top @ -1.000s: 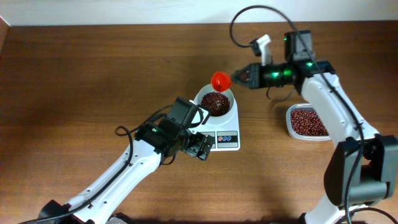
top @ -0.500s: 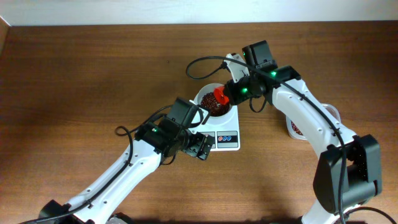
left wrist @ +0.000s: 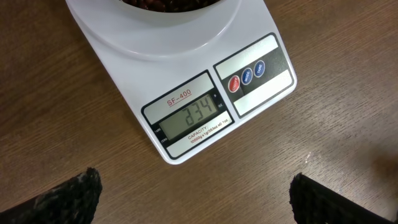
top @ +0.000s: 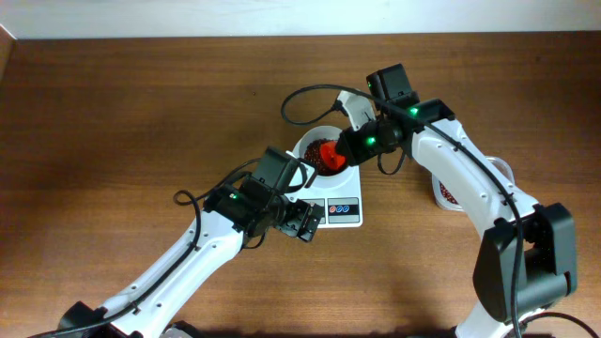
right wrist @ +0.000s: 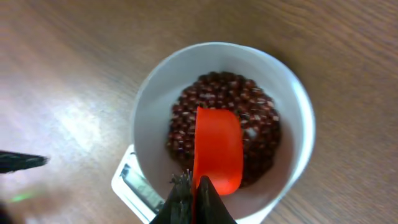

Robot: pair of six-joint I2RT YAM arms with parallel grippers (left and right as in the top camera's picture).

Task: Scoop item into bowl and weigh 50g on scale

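The white bowl [top: 305, 145] stands on the white scale [top: 344, 210] and holds a heap of reddish-brown beans [top: 322, 167]. My right gripper [top: 347, 145] is shut on the handle of a red scoop [top: 328, 153], whose head hangs inside the bowl just over the beans. In the right wrist view the scoop [right wrist: 217, 149] shows a smooth red face with no beans on it, above the beans [right wrist: 261, 124] and inside the bowl's rim [right wrist: 298, 118]. My left gripper [top: 305, 223] hovers open at the scale's front edge. Its view shows the scale [left wrist: 186, 74] with a lit display.
A clear tub [top: 449, 195] of beans sits to the right of the scale, mostly hidden under my right arm. A black cable [top: 305, 94] loops above the bowl. Bare wooden tabletop [top: 113, 113] spreads to the left and back.
My right arm swung in from the right and brought the red scoop from above the bowl's far rim down into the bowl. The left arm has not moved.
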